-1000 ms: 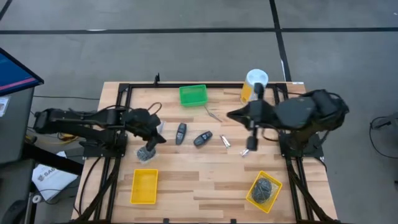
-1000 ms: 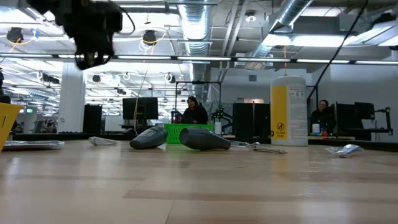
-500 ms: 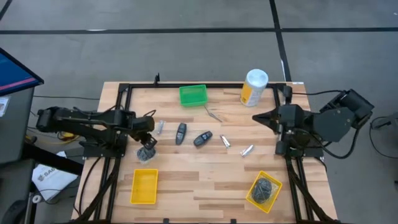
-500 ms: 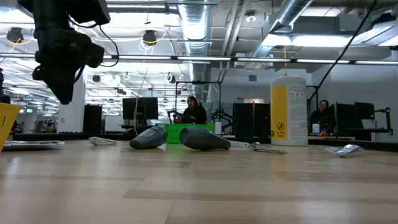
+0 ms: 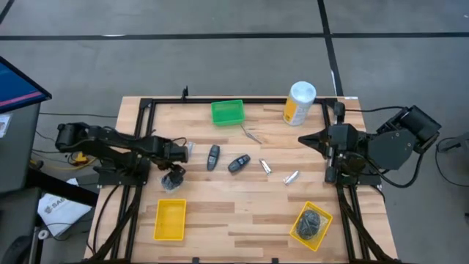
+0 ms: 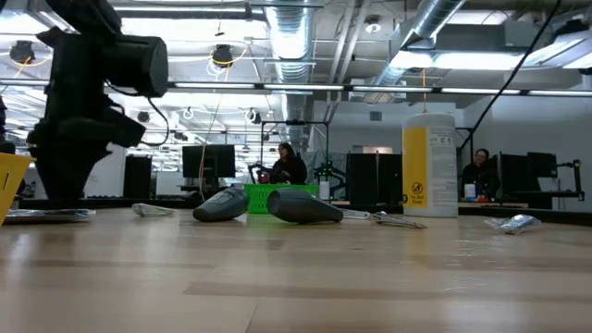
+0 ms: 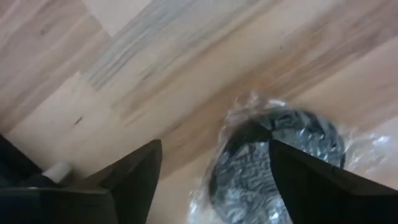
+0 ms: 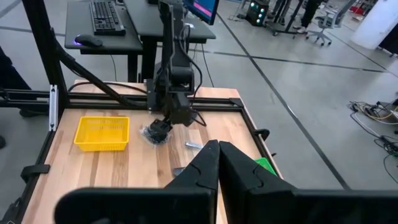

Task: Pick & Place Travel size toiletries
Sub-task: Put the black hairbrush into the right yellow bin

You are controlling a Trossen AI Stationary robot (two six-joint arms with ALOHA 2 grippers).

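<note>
Black round bundle in clear wrap between the spread fingers of the left hand.

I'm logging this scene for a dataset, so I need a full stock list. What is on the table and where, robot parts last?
black round bundle: 1, black in clear wrap, table's left, under the left gripper
second black bundle: 1, lying in the yellow tray at front right
empty yellow tray: 1, front left
green tray: 1, back centre
dark oval pieces: 2, dark, centre, side by side
silvery metal pieces: about 4, scattered across the middle
white-and-yellow canister: 1, upright, back right
left gripper: open, fingers either side of the wrapped bundle
right gripper: shut, raised at the table's right
</note>
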